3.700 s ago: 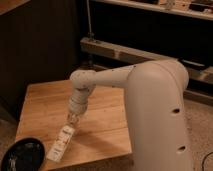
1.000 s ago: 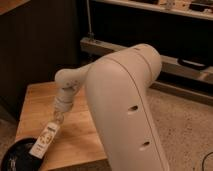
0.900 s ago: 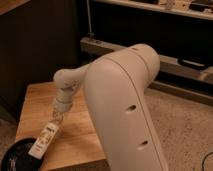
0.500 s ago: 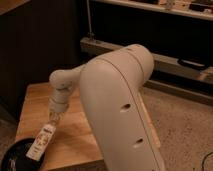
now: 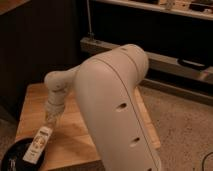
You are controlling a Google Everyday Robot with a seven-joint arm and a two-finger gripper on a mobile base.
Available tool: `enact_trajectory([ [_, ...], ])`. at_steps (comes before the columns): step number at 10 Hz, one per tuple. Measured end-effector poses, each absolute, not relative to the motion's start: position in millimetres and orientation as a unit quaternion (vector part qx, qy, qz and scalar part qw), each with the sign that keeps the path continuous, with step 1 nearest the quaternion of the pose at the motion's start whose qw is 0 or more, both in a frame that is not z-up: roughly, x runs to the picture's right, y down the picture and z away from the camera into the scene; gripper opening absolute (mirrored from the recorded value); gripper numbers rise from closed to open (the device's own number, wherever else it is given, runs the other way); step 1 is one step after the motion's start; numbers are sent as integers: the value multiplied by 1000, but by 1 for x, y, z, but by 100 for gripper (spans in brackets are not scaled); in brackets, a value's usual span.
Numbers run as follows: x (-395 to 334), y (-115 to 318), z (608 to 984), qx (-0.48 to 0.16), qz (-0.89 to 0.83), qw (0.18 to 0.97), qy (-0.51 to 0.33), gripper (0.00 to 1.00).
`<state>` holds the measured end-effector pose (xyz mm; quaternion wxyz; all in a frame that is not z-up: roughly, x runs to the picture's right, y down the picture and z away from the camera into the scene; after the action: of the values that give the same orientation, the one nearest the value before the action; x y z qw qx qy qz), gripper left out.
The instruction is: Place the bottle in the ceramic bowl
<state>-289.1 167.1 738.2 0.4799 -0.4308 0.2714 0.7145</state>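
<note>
The gripper (image 5: 49,123) is seen at the end of the white arm (image 5: 107,100), lowered at the left of the wooden table (image 5: 75,135) (its front-left corner region). The bottle (image 5: 37,145) is gripped at its upper, capped end, and it hangs down and to the left from the gripper, tilted, with its dark-printed label facing the camera. Directly beneath the gripper and slightly to its left, the ceramic bowl (image 5: 11,159) is found, a glossy black round dish at the table's front-left edge, partly cut off by the frame. The lower end of the bottle is seen over the bowl's inside; whether it touches the bowl's surface cannot be told. To the right of the gripper, the large white upper link of the arm fills the middle of the view, with 2 small dark slots along its side. Behind the gripper, a dark shelf unit (image 5: 150,30) is seen above a speckled floor (image 5: 180,125).
</note>
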Motion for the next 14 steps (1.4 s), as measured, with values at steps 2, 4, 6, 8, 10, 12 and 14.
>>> enact_trajectory([
  [2, -296, 170, 736, -429, 713, 484, 271, 0],
  [4, -301, 173, 736, -427, 712, 487, 271, 0],
  [6, -307, 177, 735, -426, 710, 491, 270, 0],
  [8, -309, 180, 735, -423, 710, 495, 269, 0],
  [10, -313, 182, 734, -415, 709, 505, 264, 4],
  [12, -321, 184, 730, -406, 701, 525, 259, 25],
  [14, -324, 184, 729, -400, 698, 535, 257, 43],
])
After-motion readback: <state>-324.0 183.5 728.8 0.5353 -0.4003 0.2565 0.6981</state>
